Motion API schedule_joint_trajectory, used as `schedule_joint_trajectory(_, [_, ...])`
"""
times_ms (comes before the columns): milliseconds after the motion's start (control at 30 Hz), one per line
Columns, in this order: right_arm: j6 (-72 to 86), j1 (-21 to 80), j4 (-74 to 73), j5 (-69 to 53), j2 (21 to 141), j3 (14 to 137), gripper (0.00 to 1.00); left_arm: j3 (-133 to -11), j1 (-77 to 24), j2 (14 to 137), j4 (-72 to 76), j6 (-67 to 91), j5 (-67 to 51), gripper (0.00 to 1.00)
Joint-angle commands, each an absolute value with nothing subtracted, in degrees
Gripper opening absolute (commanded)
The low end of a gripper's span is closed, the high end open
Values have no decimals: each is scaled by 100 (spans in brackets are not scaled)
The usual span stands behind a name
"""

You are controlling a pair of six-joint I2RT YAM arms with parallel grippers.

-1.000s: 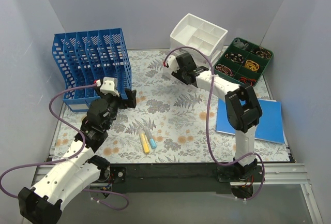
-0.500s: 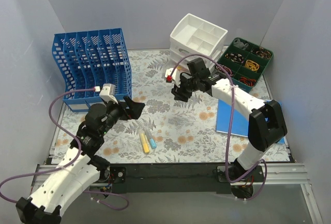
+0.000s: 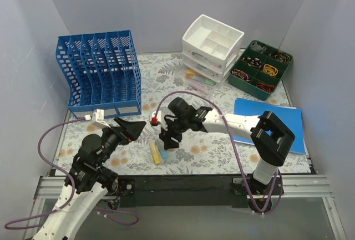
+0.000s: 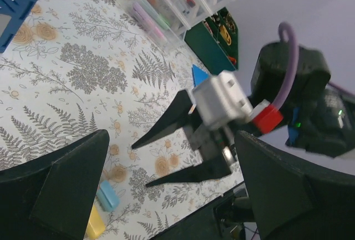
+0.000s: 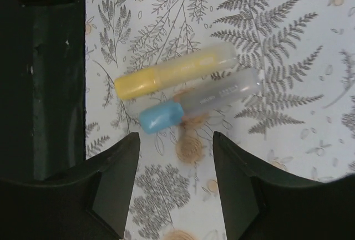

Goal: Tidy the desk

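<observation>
We log the right claw (image 5: 176, 134) open and empty over the yellow-capped marker (image 5: 166, 76) and blue-capped marker (image 5: 199, 104), which touch near the near edge of the tabletop (image 3: 161, 79) under both arms, likely lining up a pick; the left claw (image 3: 130, 129) is wide open and idle.

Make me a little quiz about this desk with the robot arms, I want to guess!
1. True or false: the right gripper grips the yellow-capped marker.
2. What lies right beside the yellow-capped marker? A) a blue-capped marker B) scissors C) a spoon
3. Fill in: seen from above, the blue file rack stands at the desk's back ____ corner.
Key: 1 false; 2 A; 3 left.
</observation>
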State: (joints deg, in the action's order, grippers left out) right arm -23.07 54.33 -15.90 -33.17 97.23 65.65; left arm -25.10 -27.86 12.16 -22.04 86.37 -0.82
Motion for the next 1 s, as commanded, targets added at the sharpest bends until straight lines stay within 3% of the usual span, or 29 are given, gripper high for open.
schedule_joint_trajectory(0, [-443,6255,-476,-1018,10018,6451,65,-2540,-2760,739,-2821,9131,509,98])
schedule_joint_trajectory(267, [-44,6978,-510,904,10626,6820,69,-2523,-2760,519,-2900,9185,598,98])
schedule_joint_trajectory(567, [-123,6987,-448,1046,10872,6750,65,-2470,-2768,641,-2830,9193,519,98])
schedule_joint_trajectory(867, [-395,6812,-457,1028,10960,6715,39,-2487,-2760,1414,-3049,9518,509,98])
schedule_joint_trajectory(967, [-501,6593,-422,1028,10978,6697,26,-2540,-2760,1512,-3129,9536,624,98])
